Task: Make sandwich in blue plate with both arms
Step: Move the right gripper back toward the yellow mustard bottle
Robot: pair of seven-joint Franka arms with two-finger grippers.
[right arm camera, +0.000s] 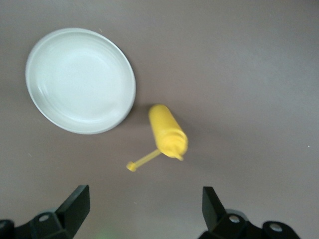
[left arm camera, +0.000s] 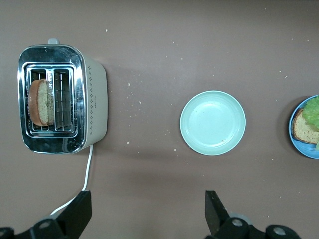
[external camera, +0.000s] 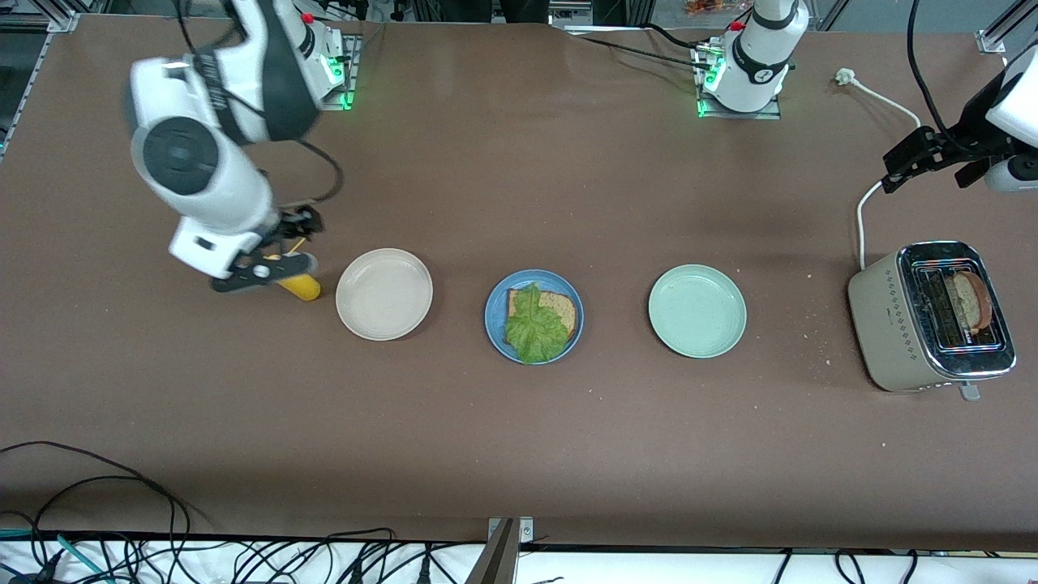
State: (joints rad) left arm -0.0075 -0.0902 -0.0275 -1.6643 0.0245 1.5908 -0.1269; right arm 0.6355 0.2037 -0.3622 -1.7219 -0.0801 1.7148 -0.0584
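Lettuce (external camera: 536, 328) lies on one bread slice (external camera: 558, 307) in the blue plate (external camera: 495, 312), between the beige plate (external camera: 383, 294) and green plate (external camera: 697, 311). Left gripper (left arm camera: 148, 213), fingers spread, hangs near the toaster (external camera: 880, 312). Right gripper (right arm camera: 143, 206), fingers spread, hangs over the yellow bottle (right arm camera: 167, 130).

We see a brown desk (external camera: 519, 454) carrying three plates in a row: a beige plate (external camera: 384, 294) toward the right arm's end, the blue plate (external camera: 495, 312) in the middle, a pale green plate (external camera: 697, 311) next. A yellow bottle (external camera: 301, 285) lies beside the beige plate; a toaster (external camera: 884, 320) stands at the left arm's end, its white cord (external camera: 862, 235) trailing toward the back of the desk.
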